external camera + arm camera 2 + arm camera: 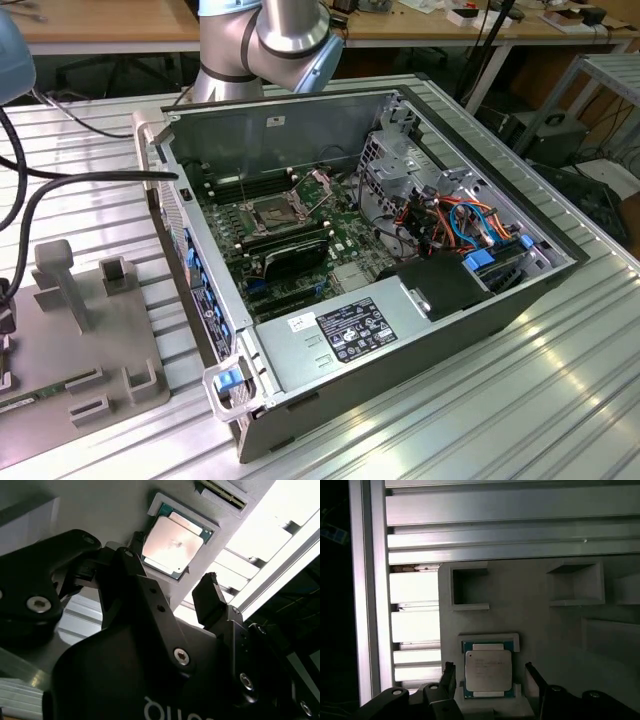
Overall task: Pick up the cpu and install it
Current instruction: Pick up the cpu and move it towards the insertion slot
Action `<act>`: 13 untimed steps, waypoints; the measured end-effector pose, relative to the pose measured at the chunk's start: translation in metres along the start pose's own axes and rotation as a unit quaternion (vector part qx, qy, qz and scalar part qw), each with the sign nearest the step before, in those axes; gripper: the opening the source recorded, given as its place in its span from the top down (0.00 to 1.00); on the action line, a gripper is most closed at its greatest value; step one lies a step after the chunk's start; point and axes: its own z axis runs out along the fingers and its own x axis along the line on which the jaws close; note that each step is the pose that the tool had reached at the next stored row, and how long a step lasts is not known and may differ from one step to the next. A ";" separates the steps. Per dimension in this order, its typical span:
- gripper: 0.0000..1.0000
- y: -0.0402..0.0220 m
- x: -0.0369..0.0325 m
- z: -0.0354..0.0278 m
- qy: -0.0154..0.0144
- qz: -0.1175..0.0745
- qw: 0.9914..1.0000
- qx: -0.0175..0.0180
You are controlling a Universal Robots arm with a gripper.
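Observation:
In both wrist views the cpu (pixel 488 670) (pixel 173 545), a flat square chip with a dull silver top and a green rim, lies in a shallow pocket of a grey holder (pixel 545 625). My gripper (pixel 490 679) (pixel 172 562) is open and straddles it. One dark fingertip (pixel 449 679) stands on one side of the chip and the other fingertip (pixel 532 676) on the opposite side, with a gap between each and the chip. In the exterior view the dark socket (pixel 274 212) sits on the motherboard inside the open computer case (pixel 470 320), its metal frame (pixel 312 180) hinged up.
The grey holder (pixel 80 340) lies on the ribbed aluminium table (pixel 560 400) at the exterior view's left, with upright posts and square pockets. Thick black cables (pixel 60 180) run across it. The arm's base (pixel 265 45) stands behind the case. Memory sticks and bundled wires crowd the case interior.

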 end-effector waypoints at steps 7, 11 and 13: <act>0.34 -0.0002 0.0000 0.0039 0.000 0.000 1.000 0.000; 0.34 -0.0003 0.0000 0.0044 0.001 0.000 1.000 0.003; 0.34 -0.0003 0.0000 0.0057 0.001 0.000 1.000 0.004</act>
